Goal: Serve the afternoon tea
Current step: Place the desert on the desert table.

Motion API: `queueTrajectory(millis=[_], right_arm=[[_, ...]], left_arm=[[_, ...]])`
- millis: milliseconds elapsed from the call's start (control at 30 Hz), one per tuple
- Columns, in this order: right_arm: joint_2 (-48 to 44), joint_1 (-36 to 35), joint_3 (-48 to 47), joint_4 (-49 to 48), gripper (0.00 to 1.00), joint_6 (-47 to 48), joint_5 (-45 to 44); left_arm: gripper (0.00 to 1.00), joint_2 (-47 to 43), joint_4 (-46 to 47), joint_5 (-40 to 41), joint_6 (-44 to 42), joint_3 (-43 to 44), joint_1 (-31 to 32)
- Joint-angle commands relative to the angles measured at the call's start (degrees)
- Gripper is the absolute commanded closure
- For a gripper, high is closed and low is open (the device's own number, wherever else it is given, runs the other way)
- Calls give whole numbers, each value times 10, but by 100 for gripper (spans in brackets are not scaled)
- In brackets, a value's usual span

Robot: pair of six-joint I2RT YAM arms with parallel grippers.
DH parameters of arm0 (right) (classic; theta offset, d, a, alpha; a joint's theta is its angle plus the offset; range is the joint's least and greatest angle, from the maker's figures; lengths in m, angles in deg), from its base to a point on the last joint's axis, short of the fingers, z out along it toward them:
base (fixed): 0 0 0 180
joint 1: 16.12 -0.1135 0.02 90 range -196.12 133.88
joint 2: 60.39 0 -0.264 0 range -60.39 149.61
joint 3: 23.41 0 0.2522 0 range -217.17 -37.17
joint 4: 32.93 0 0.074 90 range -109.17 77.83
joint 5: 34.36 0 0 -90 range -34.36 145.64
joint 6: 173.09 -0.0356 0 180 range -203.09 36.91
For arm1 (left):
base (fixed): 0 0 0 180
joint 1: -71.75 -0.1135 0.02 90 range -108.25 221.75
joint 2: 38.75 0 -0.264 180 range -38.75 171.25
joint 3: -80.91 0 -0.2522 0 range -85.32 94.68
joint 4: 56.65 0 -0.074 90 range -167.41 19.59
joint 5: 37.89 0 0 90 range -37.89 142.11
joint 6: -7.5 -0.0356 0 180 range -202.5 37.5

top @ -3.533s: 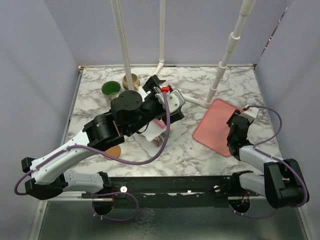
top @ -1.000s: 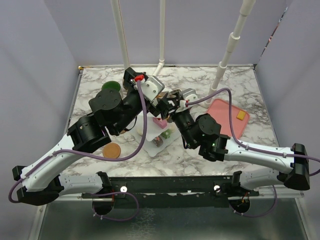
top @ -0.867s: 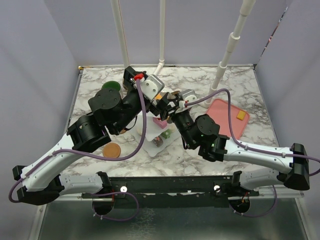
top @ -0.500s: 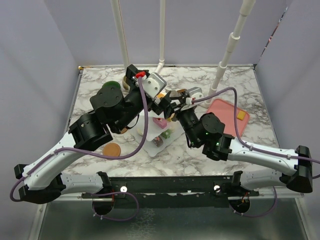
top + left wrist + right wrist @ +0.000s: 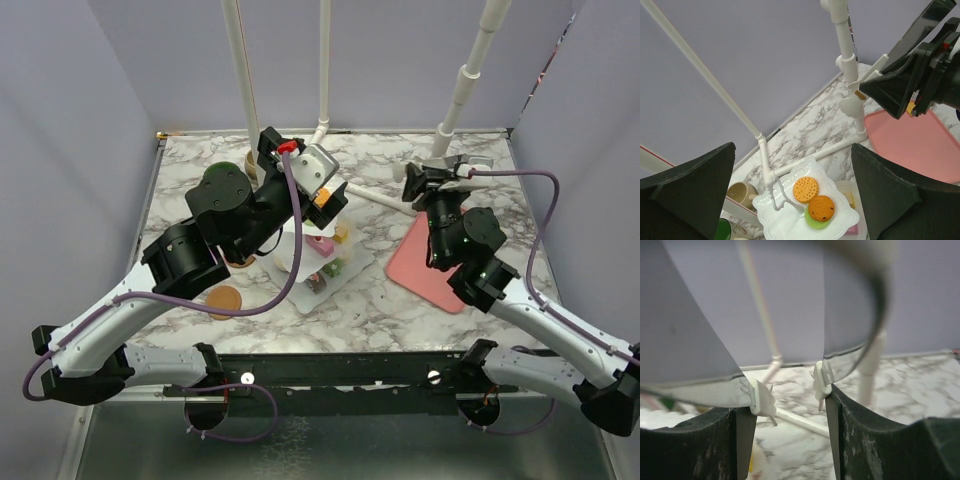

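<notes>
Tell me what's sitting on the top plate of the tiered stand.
An orange biscuit and a brown biscuit, which lies on a green piece. The top plate hides most of the tier below.

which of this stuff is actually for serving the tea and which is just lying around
For the tea:
tiered stand
biscuits
beige mug
green-lined mug
coaster
pink tray

Just lying about:
white pipe frame
</notes>
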State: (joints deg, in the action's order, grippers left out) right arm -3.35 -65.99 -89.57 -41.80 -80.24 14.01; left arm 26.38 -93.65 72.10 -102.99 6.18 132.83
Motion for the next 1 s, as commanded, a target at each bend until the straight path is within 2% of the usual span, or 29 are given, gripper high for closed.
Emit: queueTrajectory(millis=[0, 200, 400, 700, 967], right_arm=[[-35, 98, 52, 49, 46, -74, 14], [-32, 264, 120, 62, 46, -134, 62], [12, 399, 180, 17, 46, -175, 93], [95, 480, 244, -78, 47, -189, 91], [133, 547, 255, -97, 48, -215, 106]], left_arm=[[1, 4, -3, -11, 7, 18, -3], [1, 8, -3, -14, 7, 14, -3], [1, 8, -2, -16, 5, 9, -3], [1, 3, 0, -21, -2, -4, -3], [1, 0, 5, -21, -4, -12, -3]])
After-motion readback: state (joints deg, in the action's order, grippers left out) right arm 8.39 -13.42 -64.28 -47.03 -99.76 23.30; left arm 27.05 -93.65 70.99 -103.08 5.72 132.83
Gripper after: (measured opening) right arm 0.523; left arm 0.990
